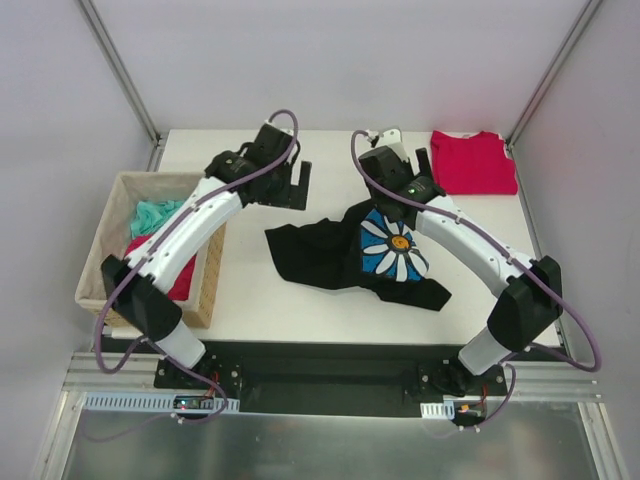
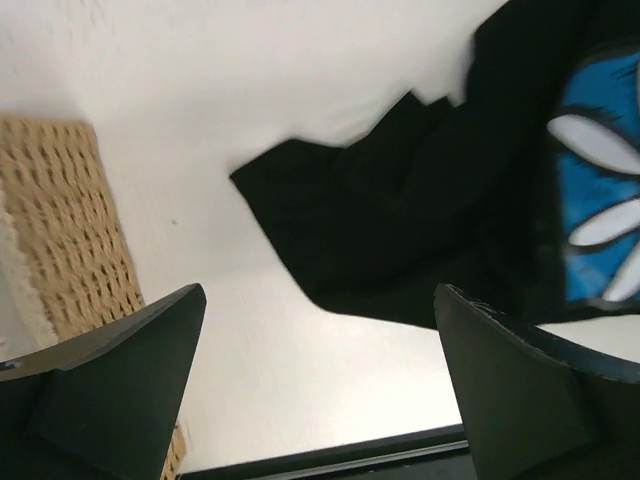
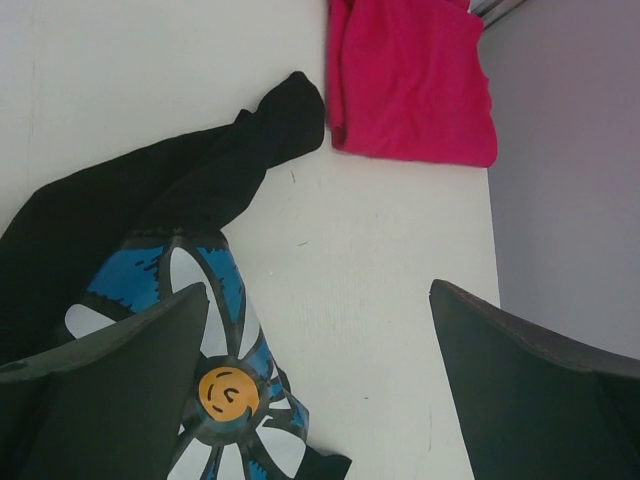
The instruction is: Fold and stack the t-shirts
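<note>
Lying crumpled mid-frame on the surface (image 1: pixel 250 300) in the top view, the black t-shirt (image 1: pixel 310 255) shows a daisy print (image 1: pixel 395 245): white petals on blue, orange smiley centre. The folded red t-shirt (image 1: pixel 472 163) sits upper right, a black sleeve just beside it. Left jaws and right jaws gape wide, empty
</note>
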{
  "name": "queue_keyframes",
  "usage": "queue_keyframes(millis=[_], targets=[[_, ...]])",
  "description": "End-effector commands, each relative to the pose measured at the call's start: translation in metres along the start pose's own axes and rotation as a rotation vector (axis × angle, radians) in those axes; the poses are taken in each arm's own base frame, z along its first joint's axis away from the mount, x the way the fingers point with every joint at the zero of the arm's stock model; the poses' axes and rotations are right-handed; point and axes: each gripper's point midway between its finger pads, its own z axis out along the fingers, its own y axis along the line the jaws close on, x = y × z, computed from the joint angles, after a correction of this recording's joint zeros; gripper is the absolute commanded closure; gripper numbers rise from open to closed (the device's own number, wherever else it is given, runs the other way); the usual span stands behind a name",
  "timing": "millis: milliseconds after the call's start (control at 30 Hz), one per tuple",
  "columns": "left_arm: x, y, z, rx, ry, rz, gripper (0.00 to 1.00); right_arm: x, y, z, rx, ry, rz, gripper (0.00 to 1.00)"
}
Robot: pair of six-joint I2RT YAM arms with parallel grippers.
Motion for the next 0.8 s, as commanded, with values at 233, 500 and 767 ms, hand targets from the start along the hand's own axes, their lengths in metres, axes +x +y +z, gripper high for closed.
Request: queue_keyframes(millis=[233, 500, 767], targets=[[0.097, 0.05, 0.095, -0.174, 0.375, -0.103, 0.13, -0.007, -0.013, -0.014, 0.0, -0.031, 0.033, 0.02], [0.108, 0.061, 0.125, -0.16, 0.47, -0.124, 0.36, -0.009, -0.012, -0.017, -0.015, -0.045, 0.052, 0.03], [0.105, 0.062, 0.148, -0.154, 0.524, -0.087, 0.56, -0.006, -0.012, -0.018, -0.018, -0.049, 0.06, 0.02]])
